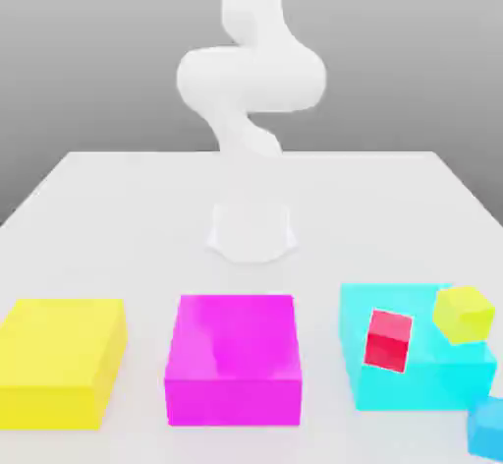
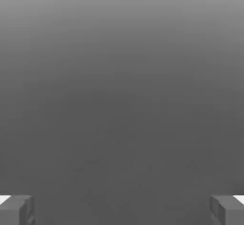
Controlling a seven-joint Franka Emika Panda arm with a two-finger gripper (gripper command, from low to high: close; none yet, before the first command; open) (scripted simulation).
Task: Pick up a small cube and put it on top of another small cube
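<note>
The white robot arm (image 1: 251, 88) rears upright at the far side of the white counter (image 1: 128, 206), its grey fingers (image 2: 16, 209) spread fully apart, holding nothing.

Three blocks in a row on the surface (image 1: 118, 216): left block (image 1: 59, 359); middle block (image 1: 234, 354); right block (image 1: 413, 378) bearing two cubes (image 1: 389, 339); a third cube (image 1: 488, 428) just right of it.

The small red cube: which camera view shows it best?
The exterior view shows it best: the small red cube sits tilted against the large cyan block. The hand view gives grey background between the open gripper fingertips instead.
</note>
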